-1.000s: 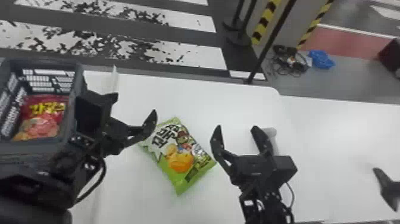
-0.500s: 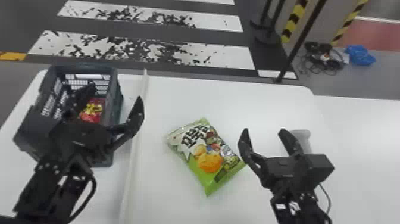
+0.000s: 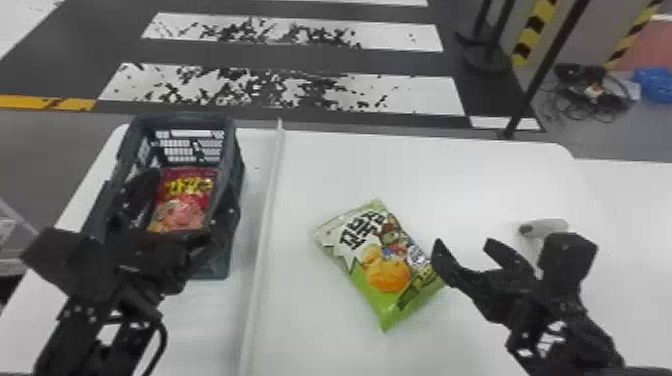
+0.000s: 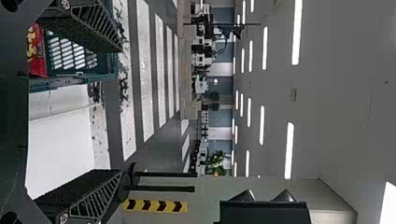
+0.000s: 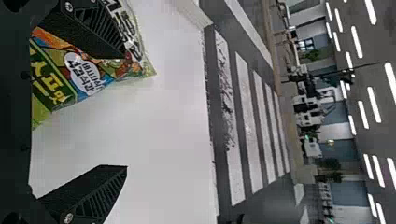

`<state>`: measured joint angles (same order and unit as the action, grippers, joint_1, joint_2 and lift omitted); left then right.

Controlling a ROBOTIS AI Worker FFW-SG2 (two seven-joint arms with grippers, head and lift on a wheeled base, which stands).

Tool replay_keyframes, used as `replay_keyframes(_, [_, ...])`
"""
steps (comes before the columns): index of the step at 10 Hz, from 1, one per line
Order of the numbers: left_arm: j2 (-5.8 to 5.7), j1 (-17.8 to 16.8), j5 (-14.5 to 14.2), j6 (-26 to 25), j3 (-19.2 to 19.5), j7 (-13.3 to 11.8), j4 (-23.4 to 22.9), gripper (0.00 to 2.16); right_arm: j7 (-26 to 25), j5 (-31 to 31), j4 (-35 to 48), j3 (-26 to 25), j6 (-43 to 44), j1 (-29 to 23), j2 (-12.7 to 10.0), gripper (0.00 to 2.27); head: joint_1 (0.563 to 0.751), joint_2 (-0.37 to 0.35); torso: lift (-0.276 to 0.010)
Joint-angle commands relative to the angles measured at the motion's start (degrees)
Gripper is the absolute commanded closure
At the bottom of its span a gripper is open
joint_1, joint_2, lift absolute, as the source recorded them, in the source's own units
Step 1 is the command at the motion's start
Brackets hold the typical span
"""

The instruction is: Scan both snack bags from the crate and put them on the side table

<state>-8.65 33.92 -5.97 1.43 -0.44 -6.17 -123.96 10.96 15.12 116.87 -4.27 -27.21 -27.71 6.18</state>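
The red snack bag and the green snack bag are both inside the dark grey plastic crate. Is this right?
Not fully: the head view shows the green snack bag lying on the white table. The red snack bag is inside the crate, as you say.

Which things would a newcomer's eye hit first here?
The green snack bag, on the white table by the open right gripper. Next, the red snack bag in the dark crate at left, near the open left gripper. Beyond, broad white floor stripes.
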Motion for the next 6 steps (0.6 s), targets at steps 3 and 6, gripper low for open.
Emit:
replay_keyframes(3, [-0.05,0.4,-0.4,0.0,0.5,-0.4,0.2,0.08,11.2,2.5,-1.0,-7.2,-25.3,7.8,0.2,0.09,0.695,-0.016,-0.087])
replay_keyframes(6, [-0.40,0.4,-0.8,-0.3,0.6,-1.5,0.9,0.08,21.9,7.9,-7.8,-11.6,-38.0,15.6,3.8,0.08,0.695,-0.011,-0.087])
